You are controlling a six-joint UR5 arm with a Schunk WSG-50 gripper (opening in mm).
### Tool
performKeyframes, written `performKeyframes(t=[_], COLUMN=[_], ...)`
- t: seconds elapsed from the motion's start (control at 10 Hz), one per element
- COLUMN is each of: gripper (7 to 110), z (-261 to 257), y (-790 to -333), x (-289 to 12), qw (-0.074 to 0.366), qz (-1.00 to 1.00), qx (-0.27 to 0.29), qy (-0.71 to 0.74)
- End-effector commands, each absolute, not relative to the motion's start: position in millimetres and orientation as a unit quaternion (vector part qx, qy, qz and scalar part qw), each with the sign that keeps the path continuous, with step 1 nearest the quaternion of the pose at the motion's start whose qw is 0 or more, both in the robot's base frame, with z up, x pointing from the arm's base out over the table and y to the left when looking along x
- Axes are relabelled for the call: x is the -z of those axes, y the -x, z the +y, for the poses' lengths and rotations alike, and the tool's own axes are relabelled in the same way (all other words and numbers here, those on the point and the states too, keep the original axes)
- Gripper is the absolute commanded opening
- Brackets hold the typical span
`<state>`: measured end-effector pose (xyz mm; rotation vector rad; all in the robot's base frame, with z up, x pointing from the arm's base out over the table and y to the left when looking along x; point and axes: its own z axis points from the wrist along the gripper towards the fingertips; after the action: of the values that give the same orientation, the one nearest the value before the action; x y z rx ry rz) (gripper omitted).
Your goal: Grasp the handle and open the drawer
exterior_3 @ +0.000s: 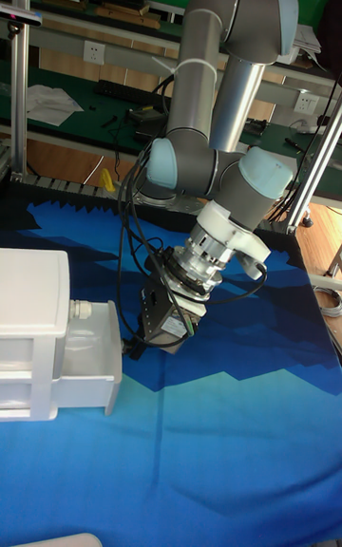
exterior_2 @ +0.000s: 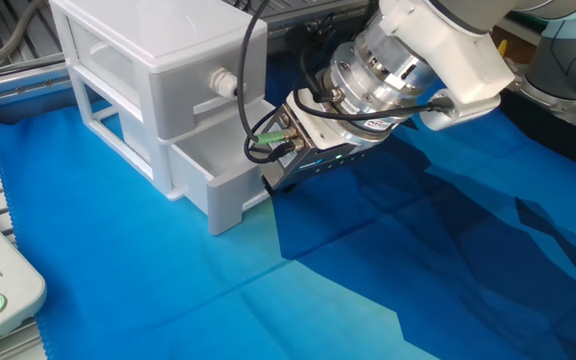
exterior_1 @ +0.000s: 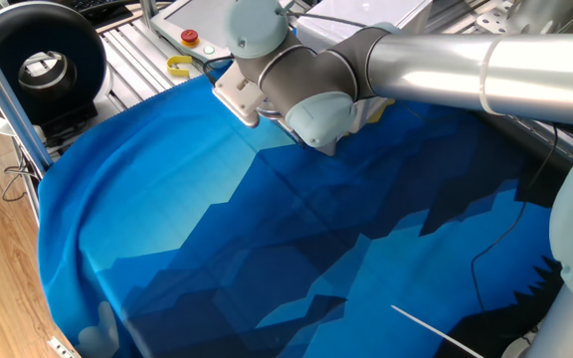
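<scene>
The step in hand, as I judge it, is the pull itself, and to do it well I should draw straight back along the drawer's own line of travel, level and slow. I must not twist my wrist, so that the front face stays square and the light white cabinet does not drag over the blue cloth. My gripper is low and tilted, its tips right against the front of the lower drawer. That drawer lies directly ahead of me and stands a little out from the cabinet. The handle must be just at my fingertips, but my own body hides it in every view. So I cannot tell whether my fingers are pinched on it or stand apart. Above my tips and slightly further in, the upper drawer's pale knob is untouched.
</scene>
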<state>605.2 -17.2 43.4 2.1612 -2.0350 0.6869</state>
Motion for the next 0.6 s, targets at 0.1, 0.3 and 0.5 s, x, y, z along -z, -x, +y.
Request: performKeyframes(t=[0.1,0.3,0.5], gripper=[7,7,7], z=[-6.4,-3.7,-4.4], y=[-598.8,-597.8,-596.4], x=[-37.8,-38.2,-43.4], qw=[0.044,0.043,0.047], qz=[-0.675,-0.678,-0.676], qx=[-0.203,-0.198,-0.194], qy=[-0.708,-0.707,-0.709])
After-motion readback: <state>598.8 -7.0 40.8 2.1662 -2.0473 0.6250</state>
